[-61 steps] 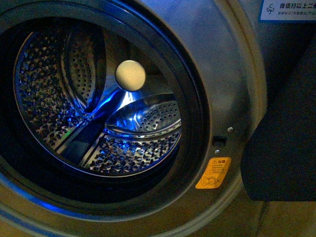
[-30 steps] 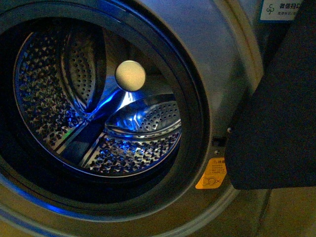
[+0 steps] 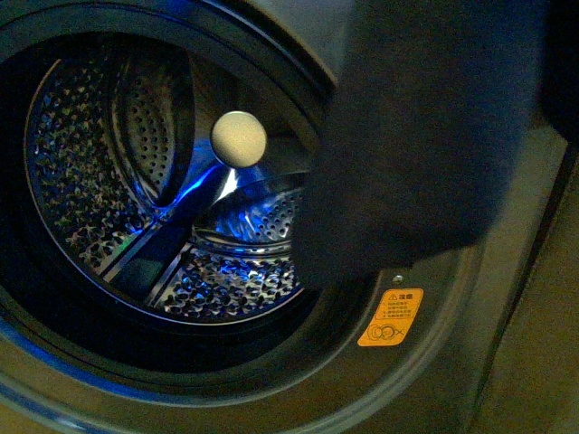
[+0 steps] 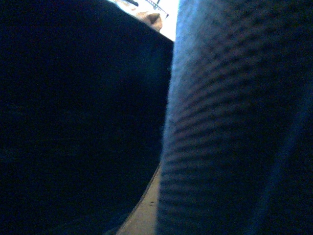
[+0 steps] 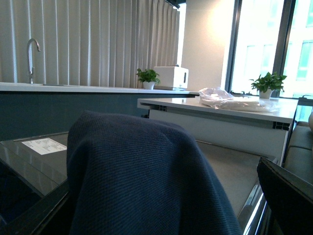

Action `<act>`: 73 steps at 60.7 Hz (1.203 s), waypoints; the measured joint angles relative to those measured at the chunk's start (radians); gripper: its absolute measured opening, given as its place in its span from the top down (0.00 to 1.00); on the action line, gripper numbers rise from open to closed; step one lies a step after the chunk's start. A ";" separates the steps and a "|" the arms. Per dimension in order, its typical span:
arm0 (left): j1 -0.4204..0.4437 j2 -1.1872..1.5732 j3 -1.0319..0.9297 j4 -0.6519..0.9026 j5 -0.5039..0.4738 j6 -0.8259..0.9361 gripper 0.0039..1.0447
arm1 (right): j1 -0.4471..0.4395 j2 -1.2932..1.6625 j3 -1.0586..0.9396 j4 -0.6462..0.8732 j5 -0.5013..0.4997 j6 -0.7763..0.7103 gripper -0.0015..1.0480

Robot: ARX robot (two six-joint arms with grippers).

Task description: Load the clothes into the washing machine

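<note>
The washing machine (image 3: pixel 416 362) fills the front view, grey, with its round dark-rimmed opening showing the perforated steel drum (image 3: pixel 109 181), lit blue, and a cream hub (image 3: pixel 239 137). The dark navy clothes (image 3: pixel 425 136) hang in front of the opening's right rim, covering the drum's right edge. Both grippers are shut on the clothes; neither gripper shows in any view. In the left wrist view the clothes (image 4: pixel 234 127) fill nearly the whole picture. In the right wrist view the clothes (image 5: pixel 142 181) drape over the hidden jaws.
An orange warning sticker (image 3: pixel 391 317) sits on the machine's front, lower right. The right wrist view shows a room behind: a counter with a tap (image 5: pixel 32 58), a white table (image 5: pixel 220 110) with plants, and the machine's glossy top (image 5: pixel 29 161).
The clothes have moved left and up from the right edge of the front view, now overlapping the opening's right rim and hiding the drum's right part.
</note>
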 joint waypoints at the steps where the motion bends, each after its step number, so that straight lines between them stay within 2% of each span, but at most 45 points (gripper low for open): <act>1: 0.002 -0.006 -0.007 0.001 0.001 -0.002 0.93 | 0.000 0.000 0.000 0.000 0.000 0.000 0.07; 24: 0.029 -0.195 -0.210 0.020 0.063 0.032 0.93 | 0.000 -0.001 0.000 0.000 0.000 0.000 0.07; 47: 0.184 -0.265 -0.312 -0.003 0.071 0.073 0.93 | 0.000 -0.001 0.000 0.000 0.000 0.000 0.07; 57: 0.208 -0.275 -0.355 0.005 0.091 0.074 0.93 | 0.000 -0.001 0.000 0.000 0.001 0.000 0.07; 59: 0.212 -0.280 -0.367 0.009 0.096 0.073 0.93 | 0.011 -0.007 -0.009 0.011 0.045 -0.014 0.07; 62: 0.219 -0.291 -0.383 0.011 0.103 0.074 0.93 | 0.029 -0.034 -0.057 0.045 0.186 -0.047 0.07; 65: 0.227 -0.302 -0.400 0.012 0.109 0.076 0.93 | 0.034 -0.066 -0.117 0.077 0.280 -0.079 0.07; 69: 0.238 -0.320 -0.424 0.014 0.117 0.077 0.93 | 0.031 -0.124 -0.216 0.124 0.346 -0.101 0.07; 73: 0.249 -0.340 -0.450 0.017 0.122 0.085 0.93 | 0.012 -0.192 -0.322 0.161 0.357 -0.109 0.07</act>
